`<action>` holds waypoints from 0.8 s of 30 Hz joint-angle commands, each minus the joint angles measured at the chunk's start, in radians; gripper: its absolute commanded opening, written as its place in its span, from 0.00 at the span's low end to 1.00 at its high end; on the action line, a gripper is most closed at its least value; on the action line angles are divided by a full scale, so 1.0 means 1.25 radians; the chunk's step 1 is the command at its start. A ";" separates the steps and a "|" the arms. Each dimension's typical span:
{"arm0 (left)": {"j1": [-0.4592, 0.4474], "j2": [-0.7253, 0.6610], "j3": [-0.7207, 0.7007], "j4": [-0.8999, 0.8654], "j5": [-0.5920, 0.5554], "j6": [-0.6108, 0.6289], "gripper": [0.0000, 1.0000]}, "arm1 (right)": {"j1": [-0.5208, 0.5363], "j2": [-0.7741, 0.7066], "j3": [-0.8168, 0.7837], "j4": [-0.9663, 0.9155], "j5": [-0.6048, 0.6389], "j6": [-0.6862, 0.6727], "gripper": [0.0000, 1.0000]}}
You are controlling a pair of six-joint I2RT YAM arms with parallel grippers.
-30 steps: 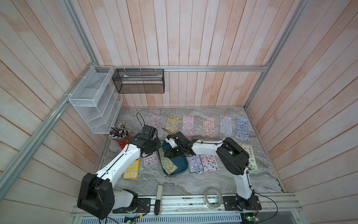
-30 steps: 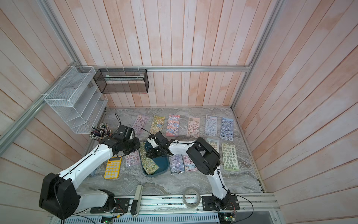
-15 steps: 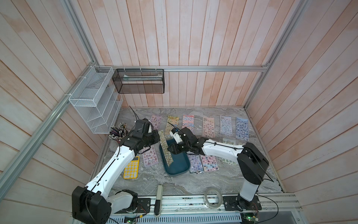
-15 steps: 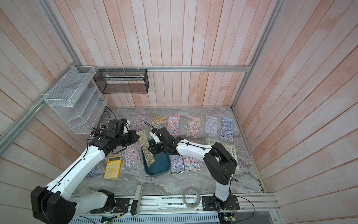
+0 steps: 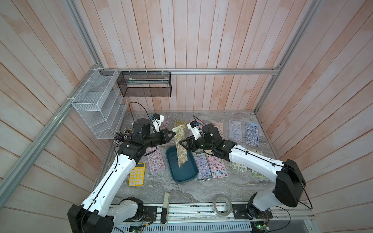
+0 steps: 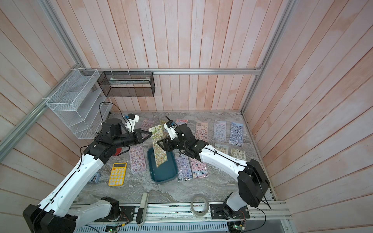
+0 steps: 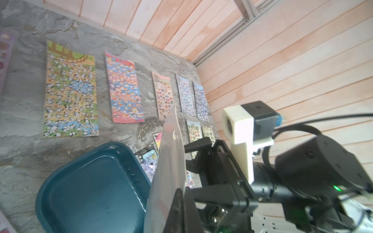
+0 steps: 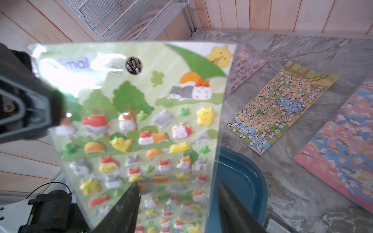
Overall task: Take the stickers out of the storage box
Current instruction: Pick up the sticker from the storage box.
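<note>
A green sticker sheet [image 5: 180, 146] with small animal figures hangs upright over the storage box [image 5: 182, 173], its lower end above the box's far half. My left gripper [image 5: 174, 133] is shut on the sheet's upper left edge; in the left wrist view the gripper [image 7: 182, 190] pinches the sheet [image 7: 169, 161] edge-on. My right gripper [image 5: 181, 143] stands open just right of the sheet. In the right wrist view its fingertips [image 8: 222, 186] are spread in front of the sheet [image 8: 145, 121]. The teal box [image 7: 90, 191] shows a bare bottom. Several other stickers [image 6: 201, 132] lie flat on the table.
A yellow calculator [image 5: 137, 174] lies left of the box. A pen cup [image 5: 121, 137] stands by the white wire rack [image 5: 99, 105], with a black mesh basket [image 5: 144, 84] on the back wall. A tape roll [image 5: 222, 203] and a grey tool [image 5: 165, 205] lie at the front edge.
My left gripper has risen and carried the green sheet up out of the box. My right gripper rose with it and its jaws have widened off the sheet.
</note>
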 commanded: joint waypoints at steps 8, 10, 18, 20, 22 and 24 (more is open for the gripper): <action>0.003 -0.018 0.044 0.098 0.151 -0.005 0.00 | -0.073 -0.092 -0.071 0.126 -0.261 0.020 0.62; 0.003 -0.019 0.046 0.104 0.167 -0.009 0.00 | -0.077 -0.100 -0.101 0.195 -0.325 0.059 0.62; 0.007 -0.037 0.024 0.130 0.172 -0.028 0.00 | -0.079 -0.112 -0.142 0.279 -0.414 0.123 0.34; 0.011 -0.042 0.020 0.114 0.153 -0.022 0.00 | -0.080 -0.122 -0.148 0.269 -0.403 0.123 0.04; 0.013 -0.052 0.022 0.074 0.097 -0.004 0.09 | -0.081 -0.133 -0.148 0.242 -0.375 0.115 0.00; 0.014 -0.062 0.024 0.019 0.019 0.018 0.44 | -0.083 -0.145 -0.148 0.217 -0.349 0.101 0.00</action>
